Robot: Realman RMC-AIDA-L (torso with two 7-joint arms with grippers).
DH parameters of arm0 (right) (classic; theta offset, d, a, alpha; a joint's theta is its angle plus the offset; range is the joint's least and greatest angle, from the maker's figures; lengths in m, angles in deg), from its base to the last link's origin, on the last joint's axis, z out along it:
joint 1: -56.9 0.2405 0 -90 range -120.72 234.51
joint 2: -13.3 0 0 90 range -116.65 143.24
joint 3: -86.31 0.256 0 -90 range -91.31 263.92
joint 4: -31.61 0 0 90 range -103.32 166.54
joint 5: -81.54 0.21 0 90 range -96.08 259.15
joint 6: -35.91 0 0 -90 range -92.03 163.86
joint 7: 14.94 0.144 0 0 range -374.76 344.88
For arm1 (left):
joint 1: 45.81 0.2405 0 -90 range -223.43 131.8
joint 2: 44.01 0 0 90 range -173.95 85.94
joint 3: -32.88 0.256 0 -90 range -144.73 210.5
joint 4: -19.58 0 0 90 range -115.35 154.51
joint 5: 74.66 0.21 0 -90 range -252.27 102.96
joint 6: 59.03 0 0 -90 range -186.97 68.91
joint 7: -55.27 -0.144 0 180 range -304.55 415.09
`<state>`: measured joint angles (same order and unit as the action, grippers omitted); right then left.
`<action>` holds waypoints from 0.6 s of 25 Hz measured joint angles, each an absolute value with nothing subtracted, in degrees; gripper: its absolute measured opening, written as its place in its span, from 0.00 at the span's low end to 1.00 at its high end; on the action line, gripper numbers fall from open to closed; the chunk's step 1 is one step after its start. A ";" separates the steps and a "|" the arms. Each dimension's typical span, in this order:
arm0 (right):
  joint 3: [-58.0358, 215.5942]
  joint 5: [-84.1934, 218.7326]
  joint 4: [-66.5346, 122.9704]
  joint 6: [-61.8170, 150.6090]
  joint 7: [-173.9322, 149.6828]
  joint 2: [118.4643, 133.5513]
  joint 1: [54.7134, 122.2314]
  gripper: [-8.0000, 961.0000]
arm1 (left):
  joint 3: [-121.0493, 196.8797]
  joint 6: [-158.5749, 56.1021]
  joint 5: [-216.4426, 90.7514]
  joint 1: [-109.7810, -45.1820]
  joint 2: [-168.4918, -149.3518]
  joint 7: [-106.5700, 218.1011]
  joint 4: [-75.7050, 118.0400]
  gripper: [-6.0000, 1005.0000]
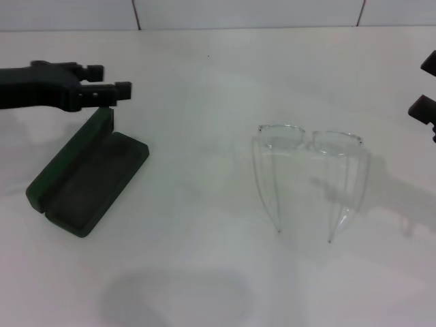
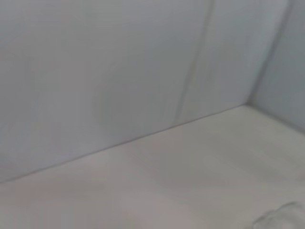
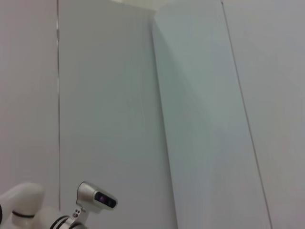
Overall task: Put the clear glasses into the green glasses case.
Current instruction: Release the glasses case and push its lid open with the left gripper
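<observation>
The fully transparent plastic glasses (image 1: 308,144) are standing mid-right on the white table (image 1: 204,82), looking light, slick and springy, best pinched at the bridge, while the left gripper (image 1: 112,82), jaws wide open, is hovering at the lid of the open dark green rectangular case (image 1: 88,178) far left, and whether the right gripper (image 1: 428,102) is gaping I cannot tell.

My head cam sits high and looks forward and down over the white worktop (image 1: 204,272), wide enough to catch the green glasses case (image 1: 88,184) on the left, the clear glasses (image 1: 306,170) mid-right, and the wall panels along the far edge. The left wrist cam faces away from the case, low and fairly close over the worktop (image 2: 190,181), looking at where it meets the wall (image 2: 119,71); a clear blurry bit shows in one corner, can't tell what. The right wrist cam points up at bare wall panels (image 3: 190,119), with a white robot part (image 3: 95,198) at the frame's edge. All three views share the wall.
</observation>
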<state>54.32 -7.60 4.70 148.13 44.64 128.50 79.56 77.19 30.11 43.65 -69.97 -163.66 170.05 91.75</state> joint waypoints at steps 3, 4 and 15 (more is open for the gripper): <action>54.32 -7.59 4.70 148.09 44.34 128.53 79.10 0.81 | 78.49 28.18 48.63 -70.10 -163.51 175.07 94.81 0.75; 54.32 -7.59 4.70 148.07 44.28 128.52 79.10 0.81 | 78.76 27.95 50.32 -70.17 -163.51 176.49 95.84 0.75; 54.20 -7.64 4.81 147.05 43.90 128.45 80.53 0.81 | 85.75 27.84 63.39 -69.71 -163.56 186.45 102.27 0.74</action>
